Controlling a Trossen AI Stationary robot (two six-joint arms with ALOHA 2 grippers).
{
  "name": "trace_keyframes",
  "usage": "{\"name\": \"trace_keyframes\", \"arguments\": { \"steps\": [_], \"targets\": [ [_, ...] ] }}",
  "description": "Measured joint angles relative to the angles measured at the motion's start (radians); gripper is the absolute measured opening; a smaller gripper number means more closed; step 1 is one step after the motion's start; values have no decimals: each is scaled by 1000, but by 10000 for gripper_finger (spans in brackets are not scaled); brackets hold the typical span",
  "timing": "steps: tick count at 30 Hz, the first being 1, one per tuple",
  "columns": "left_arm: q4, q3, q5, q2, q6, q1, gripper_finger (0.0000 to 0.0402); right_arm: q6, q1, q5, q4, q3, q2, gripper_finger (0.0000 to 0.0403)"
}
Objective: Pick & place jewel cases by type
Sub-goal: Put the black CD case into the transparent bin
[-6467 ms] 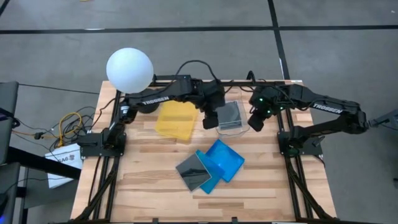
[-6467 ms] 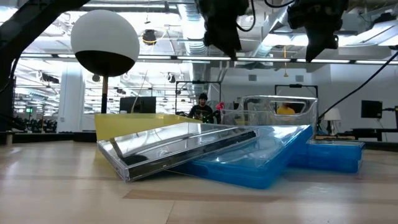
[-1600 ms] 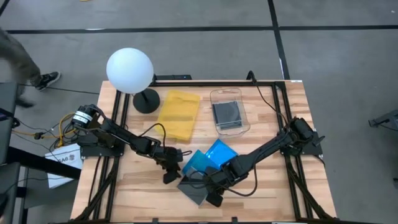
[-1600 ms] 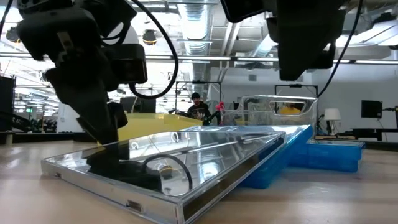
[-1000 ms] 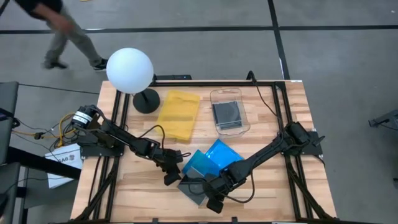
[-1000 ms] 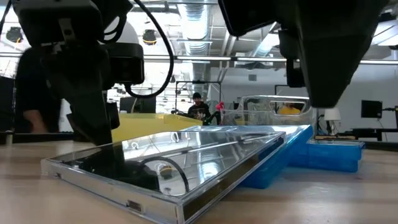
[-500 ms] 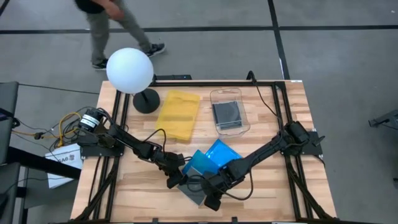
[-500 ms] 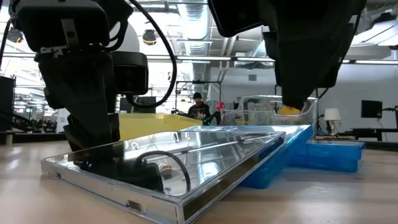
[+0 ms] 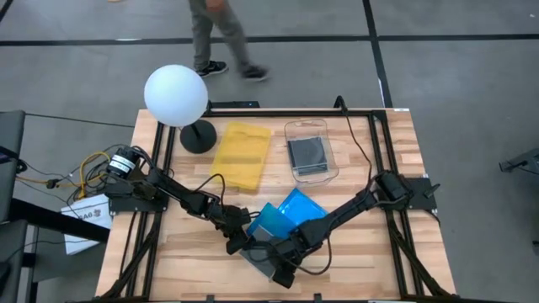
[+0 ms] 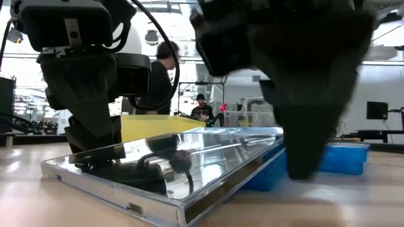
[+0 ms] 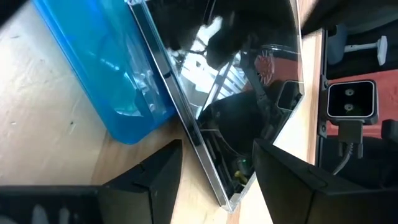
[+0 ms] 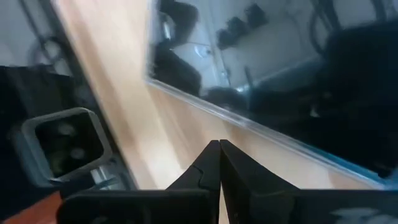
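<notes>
Near the front edge of the wooden table (image 9: 379, 252), the left gripper (image 9: 238, 244) straddles one edge of the clear, silver-disc jewel case (image 9: 263, 257), fingers spread around it and not yet pinching. The right gripper (image 9: 282, 271), fingers pressed together, sits at the case's opposite corner. Since the case leans on the bright blue cases (image 9: 290, 215), a push could slide it off or drag them along.

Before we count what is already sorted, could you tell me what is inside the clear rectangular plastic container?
The clear rectangular plastic container holds a flat, square grey jewel case. From above, only its top face shows, so anything beneath it is covered.
</notes>
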Motion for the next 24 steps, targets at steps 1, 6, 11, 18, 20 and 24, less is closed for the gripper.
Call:
{"name": "trace_keyframes", "arguments": {
  "steps": [1, 6, 11, 18, 20, 24],
  "targets": [
    [1, 0, 0, 0, -2, 0, 192, -2, -2, 16, 8, 7, -1, 0],
    [12, 0, 1, 1, -9, 0, 192, 4, -17, 73, 5, 8, -5, 0],
    [19, 0, 2, 1, -22, 0, 192, -2, -27, 114, 6, 8, -5, 0],
    [29, 0, 11, 2, -27, 0, 192, -5, -59, 167, 45, 7, -5, 0],
    [31, 0, 15, 2, -28, -1, 192, -6, -67, 175, 57, 7, -5, 0],
    [32, 0, 11, 2, -33, -1, 192, -16, -80, 173, 40, 15, -4, 0]
  ]
}}
